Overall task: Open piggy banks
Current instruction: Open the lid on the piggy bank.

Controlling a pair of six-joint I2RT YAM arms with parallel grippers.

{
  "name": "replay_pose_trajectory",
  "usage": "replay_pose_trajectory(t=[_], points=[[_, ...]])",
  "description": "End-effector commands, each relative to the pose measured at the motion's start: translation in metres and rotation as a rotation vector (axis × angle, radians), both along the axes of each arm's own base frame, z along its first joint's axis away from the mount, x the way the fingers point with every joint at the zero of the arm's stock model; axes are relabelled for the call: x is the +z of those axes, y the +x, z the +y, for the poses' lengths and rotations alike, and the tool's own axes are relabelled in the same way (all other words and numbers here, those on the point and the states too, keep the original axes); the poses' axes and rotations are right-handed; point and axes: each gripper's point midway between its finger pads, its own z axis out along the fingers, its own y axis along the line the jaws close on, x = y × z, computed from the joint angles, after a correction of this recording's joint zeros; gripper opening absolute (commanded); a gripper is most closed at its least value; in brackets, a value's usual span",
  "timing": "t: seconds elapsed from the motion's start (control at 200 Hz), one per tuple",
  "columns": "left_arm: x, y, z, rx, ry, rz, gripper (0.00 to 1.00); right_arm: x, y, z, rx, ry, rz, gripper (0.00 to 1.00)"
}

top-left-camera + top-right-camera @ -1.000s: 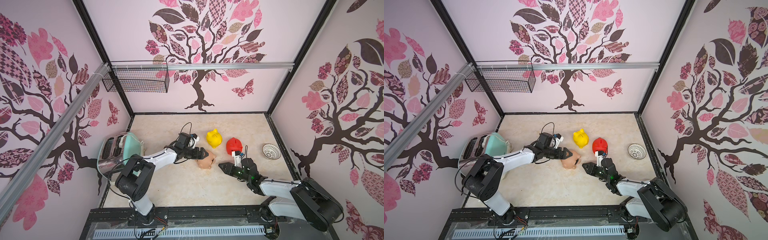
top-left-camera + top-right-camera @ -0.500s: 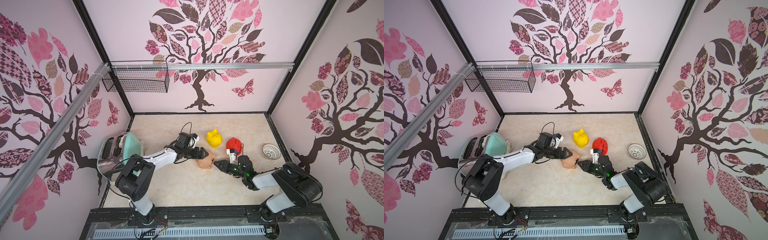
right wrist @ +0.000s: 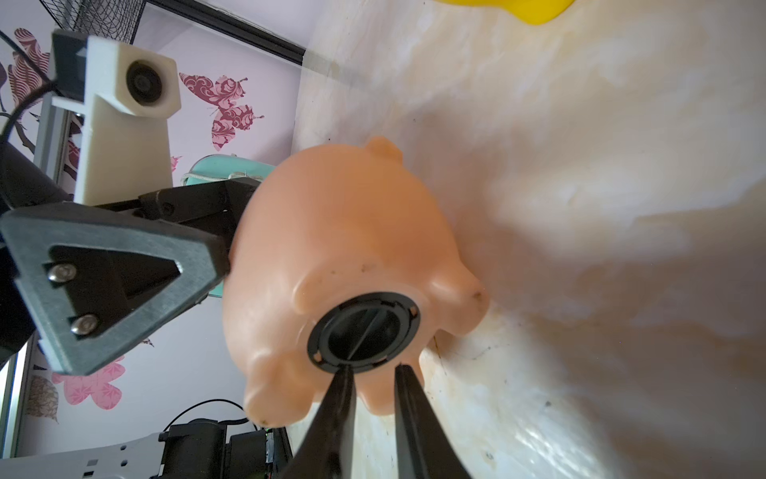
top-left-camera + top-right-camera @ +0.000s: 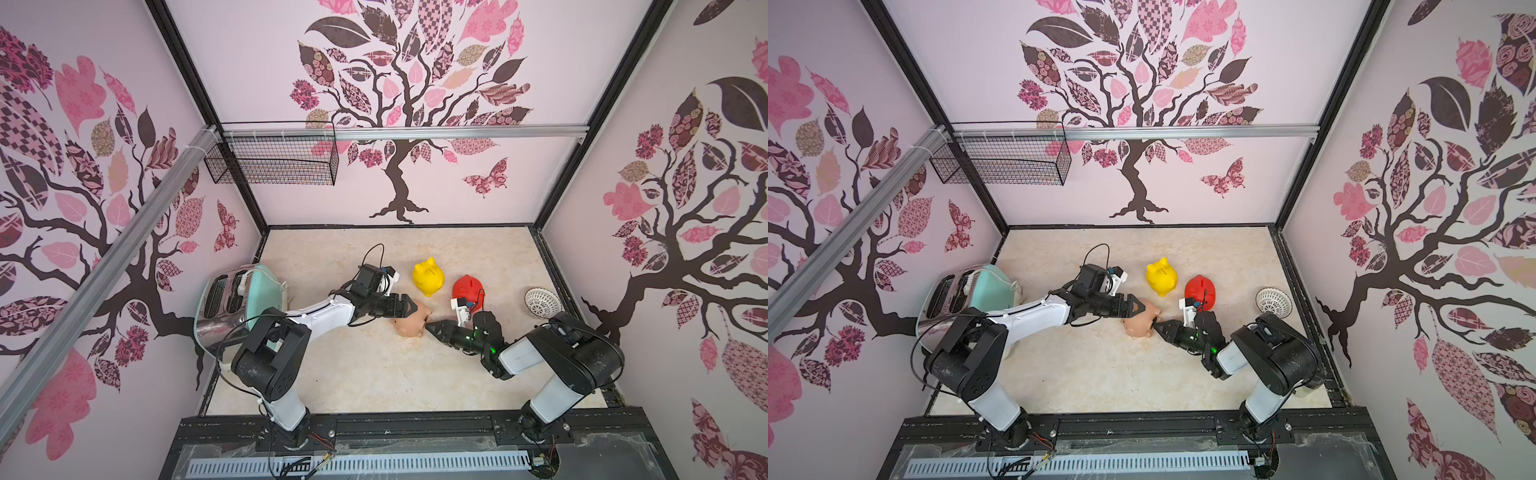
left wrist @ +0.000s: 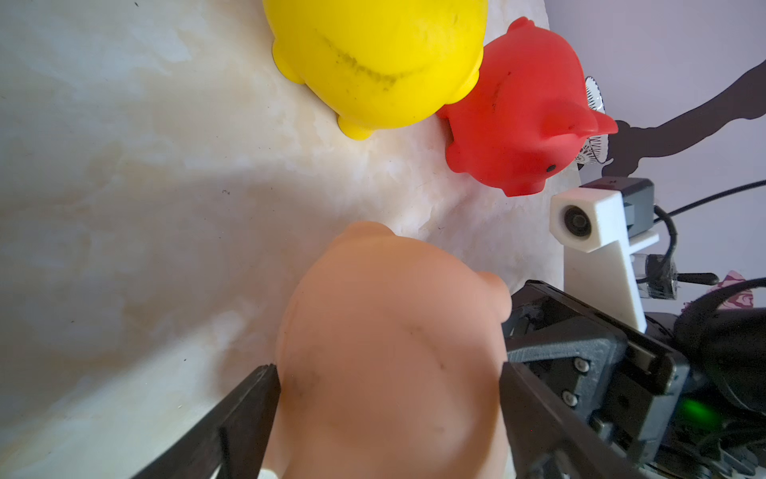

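The peach-tan piggy bank (image 4: 409,322) (image 4: 1139,324) lies on its side mid-floor. My left gripper (image 5: 389,369) (image 4: 411,311) is shut on its body, one finger on each flank. In the right wrist view the piggy bank (image 3: 344,249) turns its black belly plug (image 3: 364,327) toward my right gripper (image 3: 373,369) (image 4: 428,326). That gripper's fingertips (image 3: 346,373) stand a narrow gap apart at the plug's rim, with nothing between them. The yellow piggy bank (image 4: 428,277) (image 5: 373,58) and the red piggy bank (image 4: 467,289) (image 5: 518,116) stand upright just behind.
A mint-green toaster (image 4: 237,299) stands by the left wall, beside the left arm. A white lattice bowl (image 4: 542,302) sits by the right wall. A wire basket (image 4: 274,160) hangs high at the back left. Walls close in three sides.
My right gripper has moved left up to the peach-tan piggy bank's belly, and its fingers have narrowed. The left gripper has kept its hold without moving.
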Motion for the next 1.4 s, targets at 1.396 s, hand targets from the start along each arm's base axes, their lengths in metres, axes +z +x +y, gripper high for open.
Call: replay_pose_trajectory(t=[1.396], points=[[-0.052, -0.014, 0.016, -0.004, 0.142, 0.110, 0.87, 0.022, 0.021, 0.007, -0.022, 0.112, -0.129, 0.28]])
